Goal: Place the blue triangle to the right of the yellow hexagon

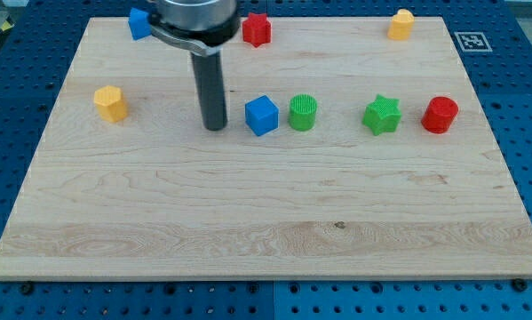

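Blue, partly hidden behind the arm's housing, the blue triangle (139, 22) is sitting at the view's top-left edge of the counter (266, 222). The end effector is a plain dark rod with no jaws to open or close; my tip (215, 127) is resting on the wood, empty, just left of the blue cube (261, 115). From my tip, the triangle is lying up and to the view's left, well apart.

2 yellow blocks are showing: 1 yellow hexagon (111, 103) at the view's left, 1 yellow block (400, 24) at top right, shape unclear. In my judgement the left one is the target, and the triangle needs pushing down into the gap beside it.

Blocks are looking ridged and plastic: red star (257, 30), green cylinder (303, 113), green star (382, 116), red cylinder (440, 116). Counter is pale grained wood.
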